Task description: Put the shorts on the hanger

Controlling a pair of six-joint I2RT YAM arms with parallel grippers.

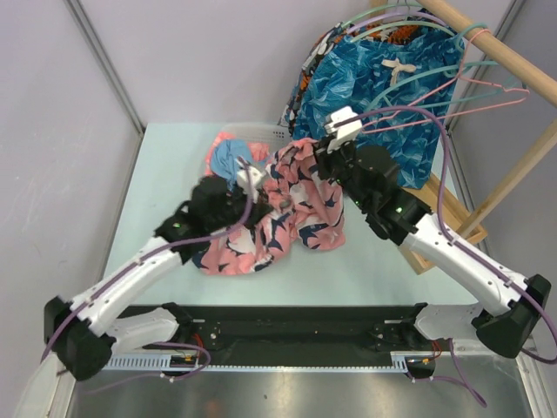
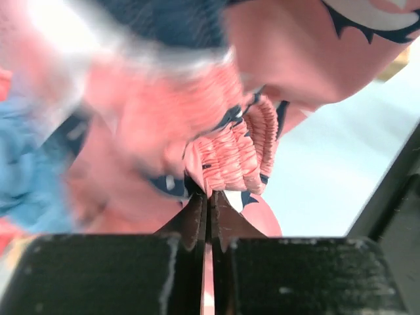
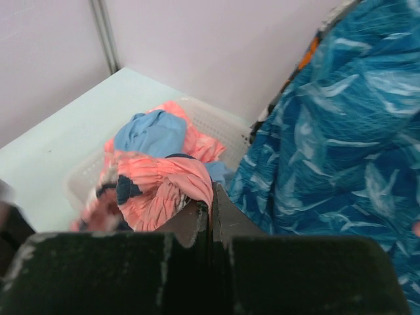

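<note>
Shorts (image 1: 300, 222): coral-pink with a navy-and-white print, bunched over the table (image 1: 165, 165), strung between both arms.
Left gripper (image 2: 209, 203): jaws pinched together on the gathered waistband (image 2: 230, 157).
Right gripper (image 3: 211, 203): jaws clamped on a fold of the shorts.
Hanger (image 1: 500, 87): thin and pink, by the wooden rail (image 1: 487, 43), well apart.
</note>
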